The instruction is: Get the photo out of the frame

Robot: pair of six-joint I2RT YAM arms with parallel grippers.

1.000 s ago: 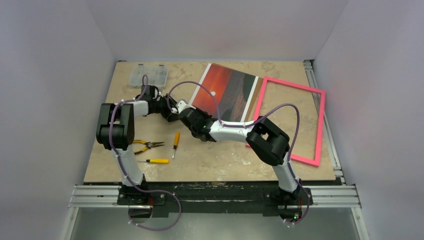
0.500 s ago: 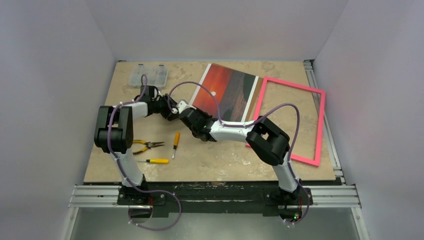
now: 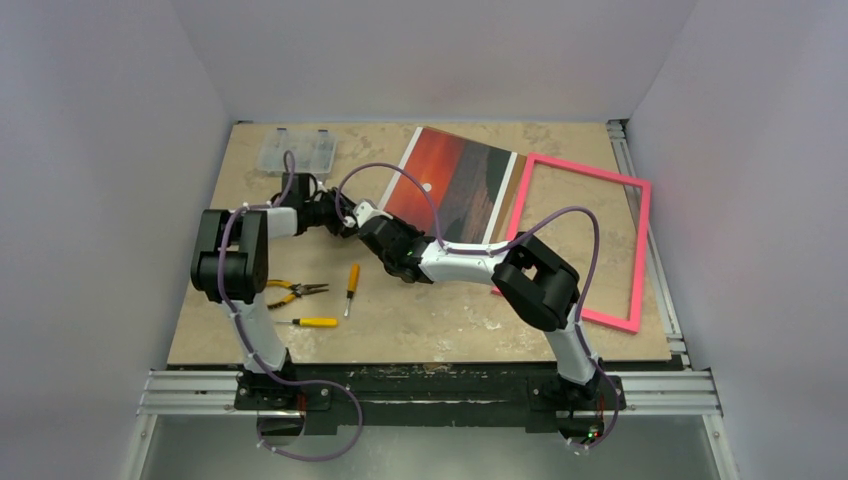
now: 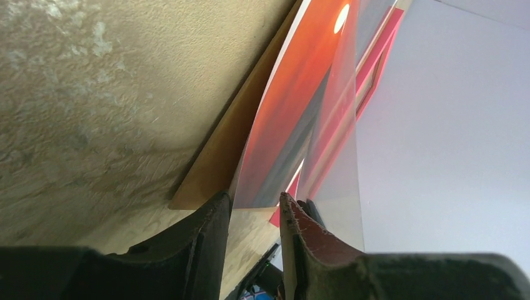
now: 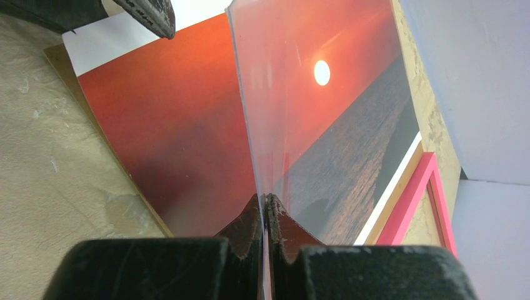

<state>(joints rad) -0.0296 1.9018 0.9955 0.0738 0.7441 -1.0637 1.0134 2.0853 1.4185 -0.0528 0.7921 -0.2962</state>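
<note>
Beige marbled tabletop (image 3: 430,320), pale walls on three sides, and the photo (image 3: 455,185) is lying face-up at far centre, out of its surround, red-orange sky and small white sun showing, sitting at a slant vs. the table edge. All the action is happening at its near-left corner: a brown backing board (image 4: 212,162) is poking out beneath the print there. The left gripper (image 4: 253,200) is straddling that corner w/ jaws apart, one finger either side, a clear gap showing, nothing pinched. The right gripper (image 5: 265,203) is coming in right beside it, jaws together and clamping the edge of a clear sheet (image 5: 300,94). That sheet is standing tilted up off the photo, w/ the sun and dark landscape reading straight through it. From the right wrist cam, a left fingertip (image 5: 150,12) is hovering over the photo's white strip, just beside the sheet's top edge. Moving out: the frame (image 3: 590,170), thin bright pink, is lying flat on the right side of the table, its left bar just beside the photo's right edge; touching or not, can't tell. Far left, a clear plastic box (image 3: 297,150) is sitting near the back edge. Near-left, well apart from the photo, pliers (image 3: 290,290), a yellow screwdriver (image 3: 351,283) and a second yellow-handled tool (image 3: 315,322) are lying in a loose group.
</note>
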